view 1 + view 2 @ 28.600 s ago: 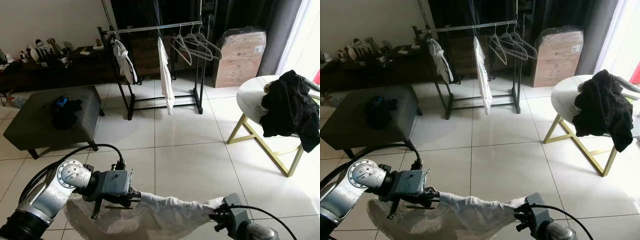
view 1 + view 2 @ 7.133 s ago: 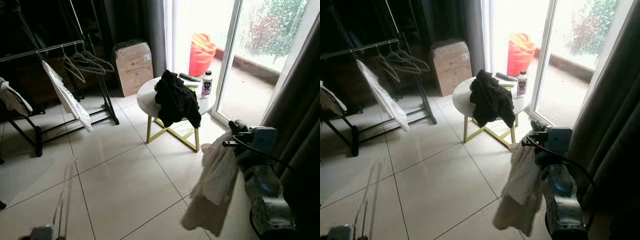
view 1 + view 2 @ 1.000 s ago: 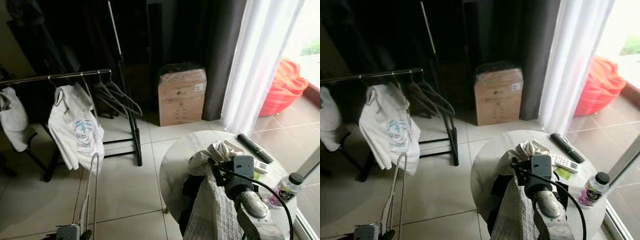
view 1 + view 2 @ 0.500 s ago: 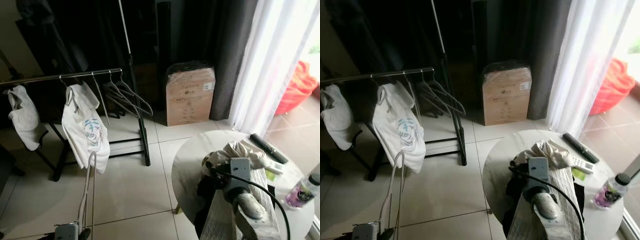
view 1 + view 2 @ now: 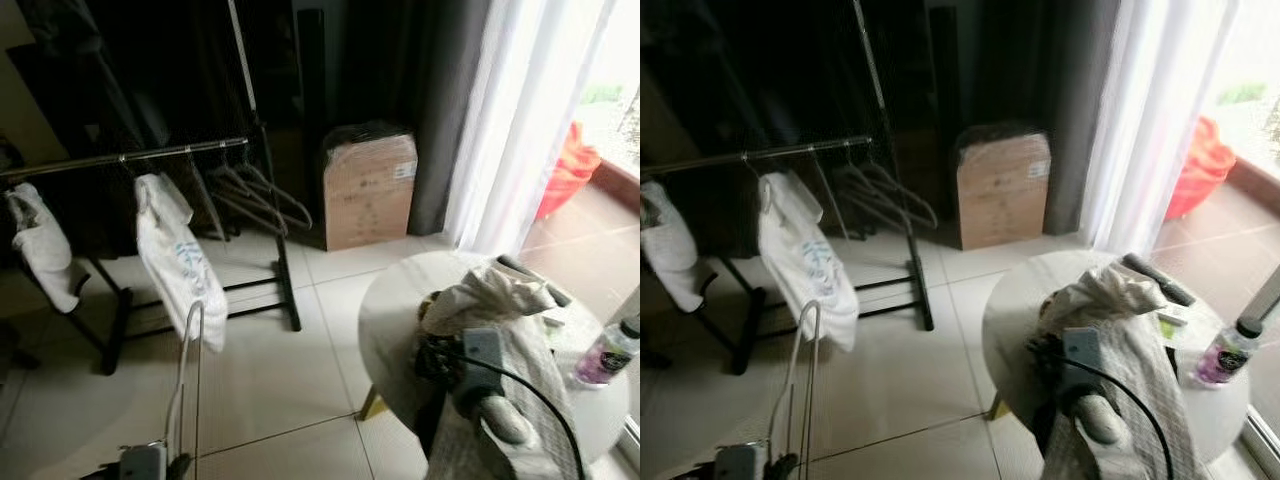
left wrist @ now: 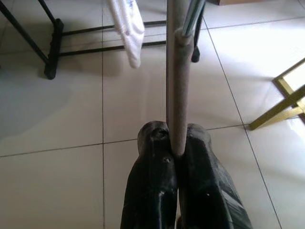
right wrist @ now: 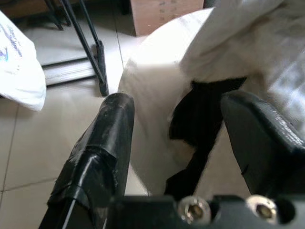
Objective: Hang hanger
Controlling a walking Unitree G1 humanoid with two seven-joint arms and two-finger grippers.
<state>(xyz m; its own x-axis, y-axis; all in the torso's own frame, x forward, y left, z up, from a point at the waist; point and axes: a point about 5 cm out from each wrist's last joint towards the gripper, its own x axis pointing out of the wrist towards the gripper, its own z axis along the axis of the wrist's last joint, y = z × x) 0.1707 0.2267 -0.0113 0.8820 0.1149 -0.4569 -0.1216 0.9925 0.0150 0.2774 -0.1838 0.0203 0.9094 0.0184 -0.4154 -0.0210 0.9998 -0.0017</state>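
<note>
While the left end effector (image 6: 174, 148) pinches a grey hanger (image 5: 186, 370) upright, right end effector (image 7: 178, 129) spread wide, pale garment (image 5: 500, 300) beneath it, round desk (image 5: 390, 310) just beyond.

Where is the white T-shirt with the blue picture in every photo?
Left eye view: the white T-shirt hangs on the black clothes rack, left of the cardboard box.
Right eye view: same spot, on the rack's rail.
Left wrist view: its hem lies beyond the hanger, over the rack's floor bars.
Right wrist view: its hem is beside the rack's leg.
Shared landmark: the black clothes rack.
</note>
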